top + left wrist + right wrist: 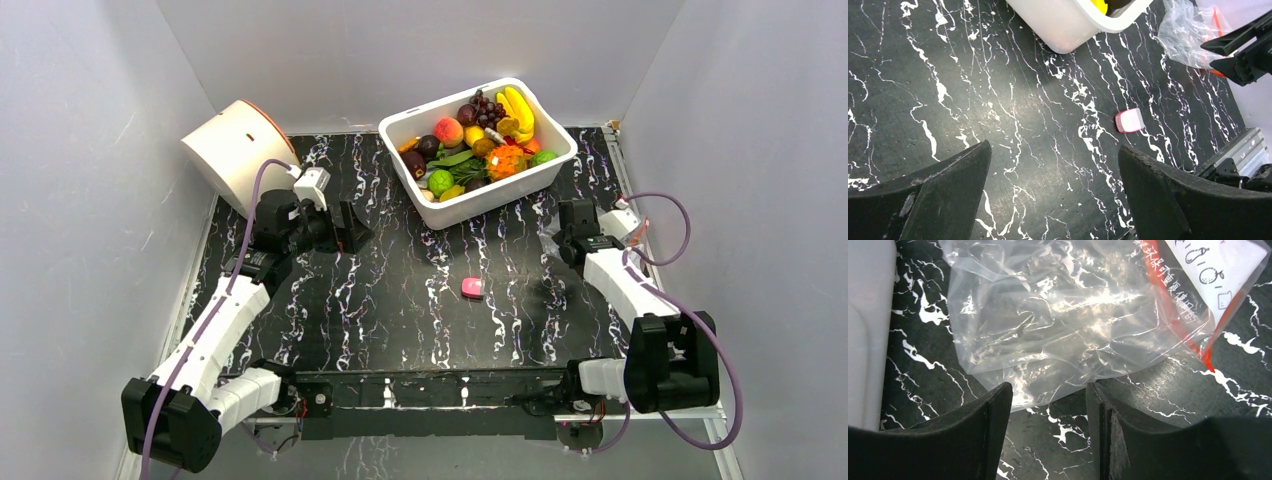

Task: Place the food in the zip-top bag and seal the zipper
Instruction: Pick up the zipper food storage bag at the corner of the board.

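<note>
My left tool (1053, 155) hangs wide open over bare table (998, 100), holding nothing. My right tool (1048, 397) is parted about halfway. The near edge of the zip-top bag (1058, 315) lies just at the gap between its fingers, but I have no grip on it. The bag is crumpled and flat on the table, right beside the white bin (490, 200). From the top view I can hardly make it out against the marbling. The red-orange zipper (1173, 300) runs off the upper right; whether it is open or sealed, I can't tell. The food sits heaped in the bin: pineapple (506, 160), banana bunch (518, 108), the rest a jumble. The left wrist view cuts the bin off. The pink block (1129, 120) lies alone mid-table.
</note>
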### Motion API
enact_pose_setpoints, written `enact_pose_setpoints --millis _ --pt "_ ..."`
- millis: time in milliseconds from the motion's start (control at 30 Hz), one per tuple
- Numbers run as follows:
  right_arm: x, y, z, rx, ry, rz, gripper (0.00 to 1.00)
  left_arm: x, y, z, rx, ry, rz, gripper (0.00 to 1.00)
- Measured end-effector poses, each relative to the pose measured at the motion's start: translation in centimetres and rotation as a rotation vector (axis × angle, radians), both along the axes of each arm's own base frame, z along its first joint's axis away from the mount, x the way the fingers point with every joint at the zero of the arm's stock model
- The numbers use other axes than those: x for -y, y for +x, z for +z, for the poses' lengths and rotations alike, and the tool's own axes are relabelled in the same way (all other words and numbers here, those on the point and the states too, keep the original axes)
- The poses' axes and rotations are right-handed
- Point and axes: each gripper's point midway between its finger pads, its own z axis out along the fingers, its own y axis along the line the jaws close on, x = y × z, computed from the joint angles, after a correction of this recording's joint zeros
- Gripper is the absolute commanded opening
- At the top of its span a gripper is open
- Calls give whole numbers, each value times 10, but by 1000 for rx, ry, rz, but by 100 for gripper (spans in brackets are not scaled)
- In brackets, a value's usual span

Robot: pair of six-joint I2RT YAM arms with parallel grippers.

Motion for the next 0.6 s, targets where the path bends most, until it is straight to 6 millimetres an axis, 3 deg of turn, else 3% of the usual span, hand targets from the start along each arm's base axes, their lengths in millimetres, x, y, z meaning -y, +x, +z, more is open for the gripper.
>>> enact_pose_setpoints --millis 267,600 --pt "1 0 -26 24 89 -48 55 -4 1 -3 2 21 15 98" --pt "2 6 -39 57 157 -85 49 -4 1 -3 12 28 7 98"
